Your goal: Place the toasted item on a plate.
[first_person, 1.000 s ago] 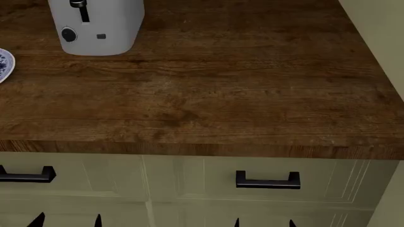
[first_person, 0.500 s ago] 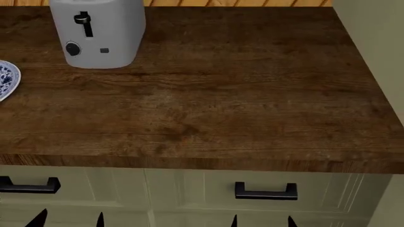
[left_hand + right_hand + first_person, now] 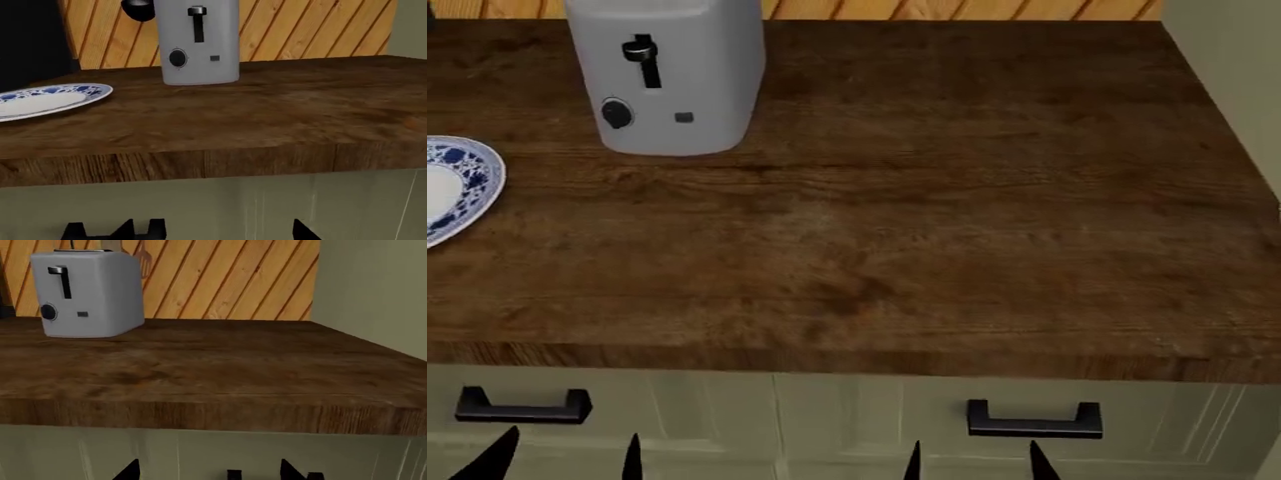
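The plate point(image 3: 470, 182), white with a blue floral rim, lies at the counter's left edge and is cut off by the head view; its rim point(image 3: 90, 91) also shows in the left wrist view. The toasted item is hidden. A grey toaster point(image 3: 667, 80) stands behind the plate, lever up. My left gripper point(image 3: 567, 458) and right gripper point(image 3: 977, 462) hang open and empty below the counter's front edge, in front of the drawers. Only their dark fingertips show. From the wrist cameras the left gripper point(image 3: 212, 232) and right gripper point(image 3: 208, 472) face the cabinet front.
The toaster point(image 3: 200, 45) point(image 3: 87, 295) stands near a slatted wooden back wall point(image 3: 220, 280). A pale cabinet side point(image 3: 1228, 40) bounds the counter at the right. Black drawer handles point(image 3: 523, 404) point(image 3: 1034, 418) sit just under the wooden counter point(image 3: 934, 230).
The head view has shifted: toaster, plate and counter edge now sit further right and lower, and more of the plate shows. Both grippers' fingertips stay at the bottom edge.
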{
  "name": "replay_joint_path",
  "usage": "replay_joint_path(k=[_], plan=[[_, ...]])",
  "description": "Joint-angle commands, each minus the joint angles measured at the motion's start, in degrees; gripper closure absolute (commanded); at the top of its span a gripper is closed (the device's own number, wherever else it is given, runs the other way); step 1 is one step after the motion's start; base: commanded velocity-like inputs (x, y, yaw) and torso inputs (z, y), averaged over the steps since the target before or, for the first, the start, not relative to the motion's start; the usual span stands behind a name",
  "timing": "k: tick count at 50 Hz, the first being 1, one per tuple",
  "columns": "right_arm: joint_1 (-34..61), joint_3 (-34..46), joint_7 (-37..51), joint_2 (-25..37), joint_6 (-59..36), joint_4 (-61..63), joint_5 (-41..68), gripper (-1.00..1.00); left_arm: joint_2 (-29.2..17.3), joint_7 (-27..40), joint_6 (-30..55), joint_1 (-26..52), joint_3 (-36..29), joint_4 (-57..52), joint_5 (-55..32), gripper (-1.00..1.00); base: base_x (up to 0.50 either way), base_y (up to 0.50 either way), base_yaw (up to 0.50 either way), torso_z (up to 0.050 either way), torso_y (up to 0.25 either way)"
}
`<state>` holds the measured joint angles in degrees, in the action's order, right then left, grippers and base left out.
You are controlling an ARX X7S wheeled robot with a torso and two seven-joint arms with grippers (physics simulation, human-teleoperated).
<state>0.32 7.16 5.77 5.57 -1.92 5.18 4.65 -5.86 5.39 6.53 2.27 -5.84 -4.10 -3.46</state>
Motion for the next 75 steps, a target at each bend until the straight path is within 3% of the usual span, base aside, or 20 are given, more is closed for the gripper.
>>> replay_joint_path(k=[1, 51, 64, 75], plan=[[0.1, 0.9, 0.7, 0.7, 0.2, 0.6, 1.0, -1.00, -0.9, 1.7, 0.8, 0.0, -0.2, -1.6, -0.1, -1.00, 0.14, 0.34, 0.00, 0.000, 0.000], [0.2, 2.9, 3.8, 2.8, -0.3, 2.8, 3.7, -1.00, -3.1, 3.7, 2.5, 0.1, -2.5, -3.1, -2.6, -1.00, 0.03, 0.42, 0.00, 0.001, 0.000], [7.1, 4.1, 5.5, 5.5, -18.0, 17.0, 3.9, -1.00, -6.3, 2.7, 15.6, 5.7, -2.9, -14.8, -4.0, -1.00, 0.00, 0.00, 0.00, 0.032, 0.000], [18.6, 3.7, 5.1, 7.3, -29.8, 22.6, 5.0, -1.00, -8.5, 1.3, 26.8, 19.2, -2.0, -16.4, -5.3, -1.00, 0.00, 0.00, 0.00, 0.000, 0.000]])
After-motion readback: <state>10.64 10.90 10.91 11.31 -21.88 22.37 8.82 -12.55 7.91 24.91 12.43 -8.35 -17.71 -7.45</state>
